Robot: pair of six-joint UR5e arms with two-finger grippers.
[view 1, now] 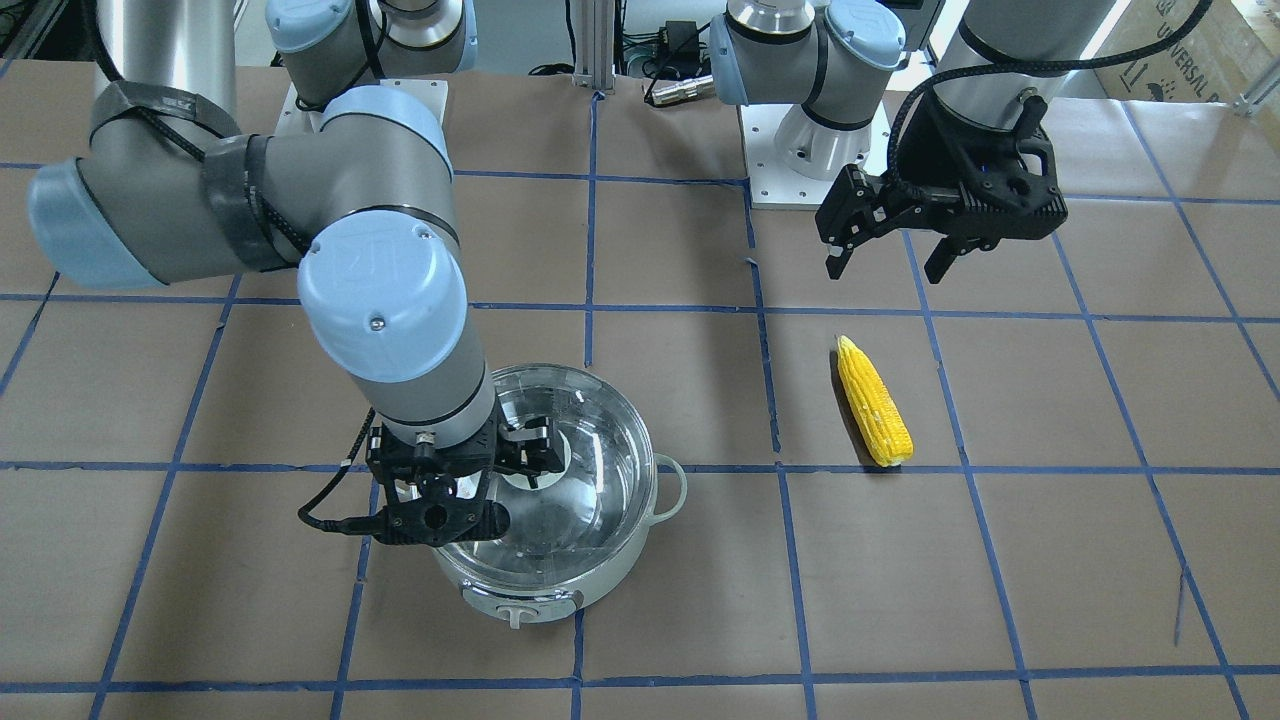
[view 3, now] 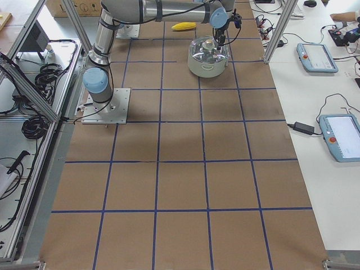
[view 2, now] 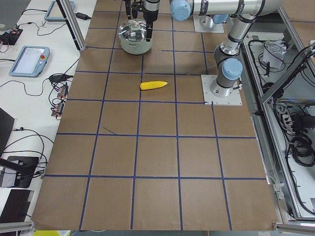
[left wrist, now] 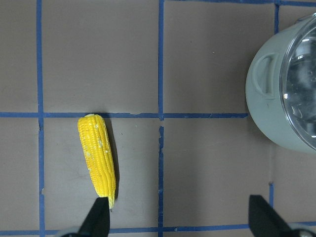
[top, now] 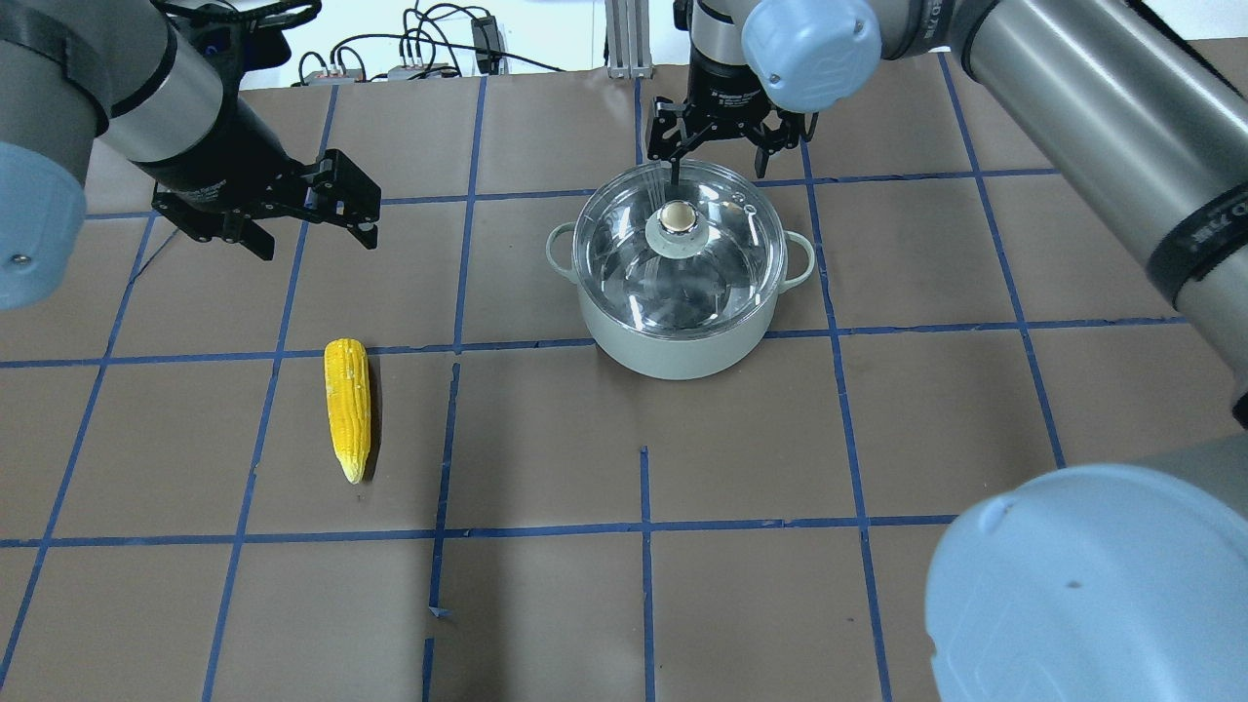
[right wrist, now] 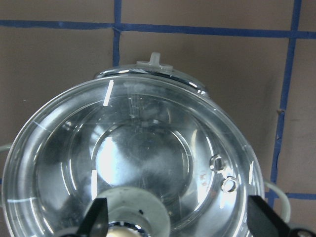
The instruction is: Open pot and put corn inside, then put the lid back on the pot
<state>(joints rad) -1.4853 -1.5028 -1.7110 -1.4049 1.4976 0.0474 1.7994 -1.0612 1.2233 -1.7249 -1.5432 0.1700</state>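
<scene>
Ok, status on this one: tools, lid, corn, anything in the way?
Right tool open over lid knob, no grip. Left tool open, empty, above table near corn. Lid on pot, corn on table. Nothing seen in the way.

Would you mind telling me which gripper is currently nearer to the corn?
Left. The left gripper hovers open above the table near the corn's pointed end, not touching it; the right gripper is over the pot's lid, farther away.
</scene>
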